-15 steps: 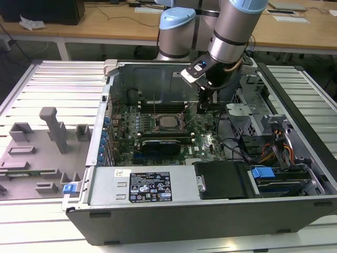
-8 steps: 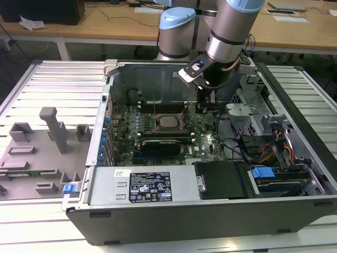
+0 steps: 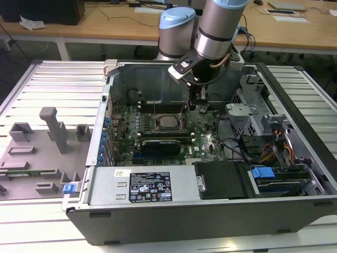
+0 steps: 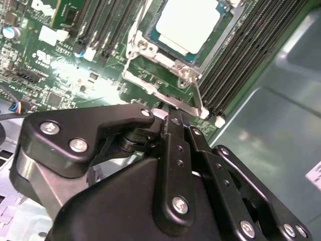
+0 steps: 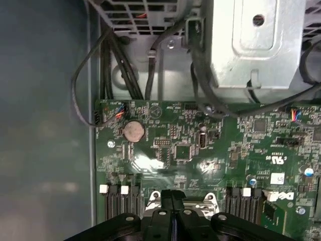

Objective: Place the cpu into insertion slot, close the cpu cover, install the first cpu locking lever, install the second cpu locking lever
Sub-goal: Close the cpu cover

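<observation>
Scene: an open grey metal computer case [image 3: 210, 216] lies on its side on the ribbed silver table [image 3: 47, 79], with a green motherboard [image 5: 200, 150] flat on its floor.

Fingers: the black fingers of the gripper [image 4: 173, 118] look pressed together. In the first wrist view only a thin seam shows between them [image 5: 173, 198], and I see nothing pinched there.

Chip: the small square cpu with the pale silvery top [image 4: 188, 25] sits flat in the square grey-rimmed insertion slot [image 3: 169, 129], near the middle of the motherboard.

Cover: the thin grey metal cpu cover frame [image 4: 142, 45] stands raised on its hinge beside the chip, whose top is uncovered.

Frame: the raised cpu cover frame, seen nearly edge-on, stands out from the socket edge nearest the fingers. A flat silver bar [image 4: 160, 93] runs along the socket edge facing them.

Key relation: the fingertips are just beside that bar and frame edge (touching or a hair apart, I cannot tell), so the socket edge lies directly ahead of them.

Direction: in the exterior view the gripper [image 3: 196, 105] hangs over the motherboard on the socket's right, with the chip [image 3: 168, 122] to its left.

Neighbours: long black memory slots [image 4: 241, 55] run along the socket's far side.
</observation>
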